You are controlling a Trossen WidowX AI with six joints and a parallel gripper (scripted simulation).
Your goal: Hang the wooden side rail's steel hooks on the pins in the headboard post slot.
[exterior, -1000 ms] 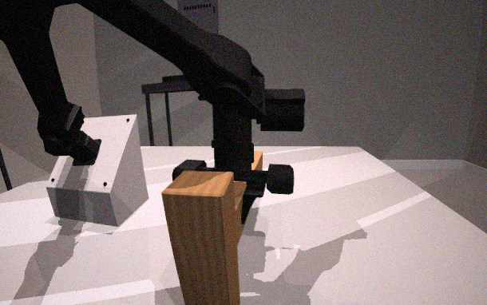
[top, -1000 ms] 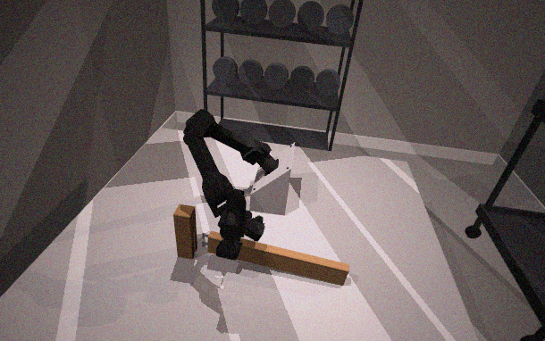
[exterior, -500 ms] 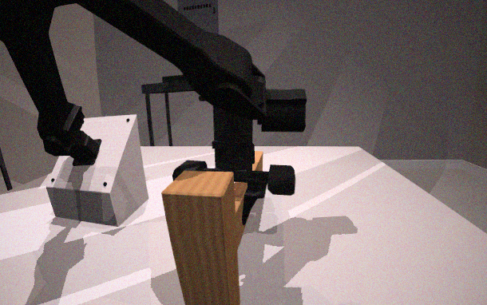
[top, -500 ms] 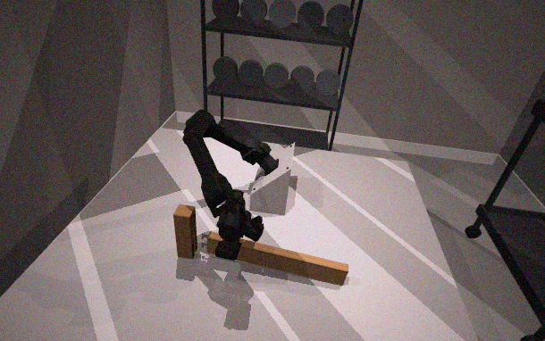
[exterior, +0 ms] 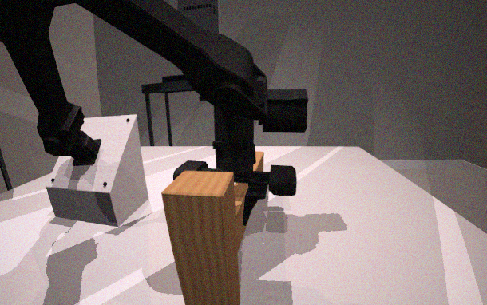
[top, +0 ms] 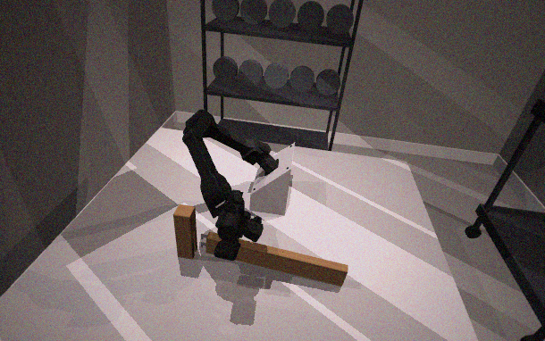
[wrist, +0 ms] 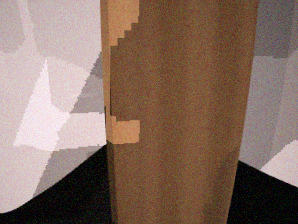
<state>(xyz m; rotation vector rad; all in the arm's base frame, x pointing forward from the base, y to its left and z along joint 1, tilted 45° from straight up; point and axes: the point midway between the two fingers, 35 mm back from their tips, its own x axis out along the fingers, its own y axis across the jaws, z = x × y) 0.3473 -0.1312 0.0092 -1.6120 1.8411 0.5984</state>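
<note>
The wooden side rail point(top: 290, 263) point(exterior: 259, 160) point(wrist: 180, 90) slants from near the post to the right in the top view. Its far end is low, at or close to the table. My gripper point(top: 227, 250) point(exterior: 249, 203) is shut on the rail near its hooked end. The grey steel hooks point(top: 204, 240) stick out from that end toward the headboard post point(top: 184, 232) point(exterior: 203, 243), which stands upright. A small gap shows between hooks and post in the top view. The post's slot and pins are hidden, so their height against the hooks cannot be told.
The arm's white wedge-shaped base point(top: 270, 196) point(exterior: 128, 172) stands behind the rail on the table. A shelf rack with round objects point(top: 277, 95) stands at the back, and a dark wheeled frame point(top: 505, 174) at the right. Bands of light and shadow cross the table.
</note>
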